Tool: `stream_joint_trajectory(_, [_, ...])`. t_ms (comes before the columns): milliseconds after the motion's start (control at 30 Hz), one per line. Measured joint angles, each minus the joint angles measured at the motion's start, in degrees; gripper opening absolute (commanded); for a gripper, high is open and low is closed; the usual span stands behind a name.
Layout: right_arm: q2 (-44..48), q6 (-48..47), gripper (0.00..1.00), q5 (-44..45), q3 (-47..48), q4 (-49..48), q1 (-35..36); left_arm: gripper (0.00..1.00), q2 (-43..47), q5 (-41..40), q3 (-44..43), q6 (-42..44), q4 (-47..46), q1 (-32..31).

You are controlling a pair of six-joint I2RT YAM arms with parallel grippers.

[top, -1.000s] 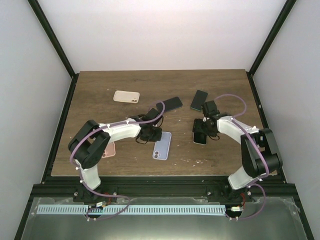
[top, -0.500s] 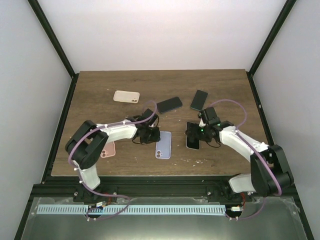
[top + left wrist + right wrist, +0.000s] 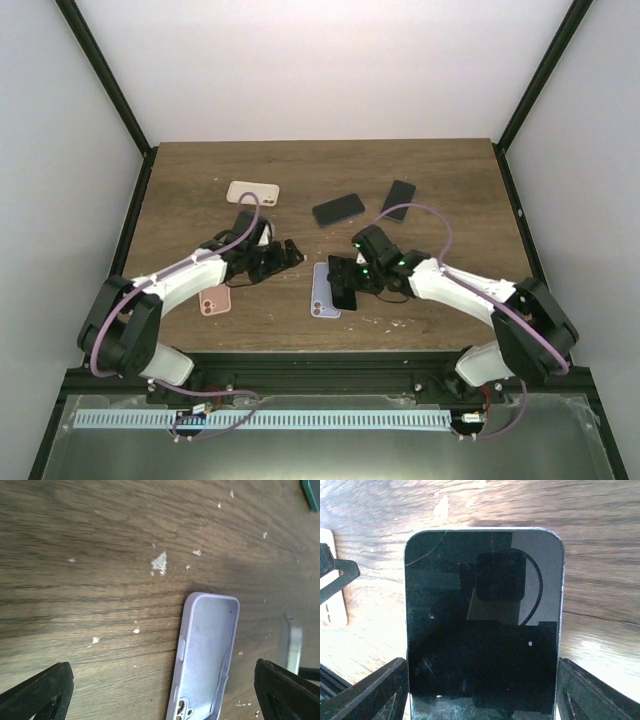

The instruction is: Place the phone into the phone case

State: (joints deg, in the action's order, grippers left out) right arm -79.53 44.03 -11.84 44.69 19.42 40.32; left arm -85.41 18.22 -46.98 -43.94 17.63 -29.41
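Note:
The lavender phone case (image 3: 321,291) lies open side up on the wooden table (image 3: 200,170); in the left wrist view the case (image 3: 207,650) sits just ahead of my fingers. My left gripper (image 3: 277,257) stands open and empty, a little to the left of the case, its fingertips (image 3: 37,692) far apart. My right gripper (image 3: 345,282) is shut on a black phone (image 3: 343,281), gripped by its long sides and held at the case's right edge. The phone's dark screen (image 3: 482,625) fills the right wrist view between the fingers (image 3: 370,692). Its silver edge (image 3: 291,642) shows beside the case.
Two dark phone cases lie at the back middle. A beige case (image 3: 252,192) lies at the back left and a pink case (image 3: 215,300) under the left arm. White crumbs (image 3: 160,562) speckle the wood.
My left gripper has opened and drawn back to the left, off the lavender case. My right arm has carried the phone leftward to the case's right edge.

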Motion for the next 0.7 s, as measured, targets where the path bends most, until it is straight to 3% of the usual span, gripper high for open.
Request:
stream_joint_trajectory(367, [-9.8,5.2,0.59,1.9,7.8,-3.1,6.4,0.96,6.4,-0.5,3.7,3.3,2.1,1.7])
stream_joint_trajectory(700, [-14.6,7.4,0.59,3.3,8.5,-3.7,6.9,0.82,7.0,1.5,5.9,4.0,1.8,1.8])
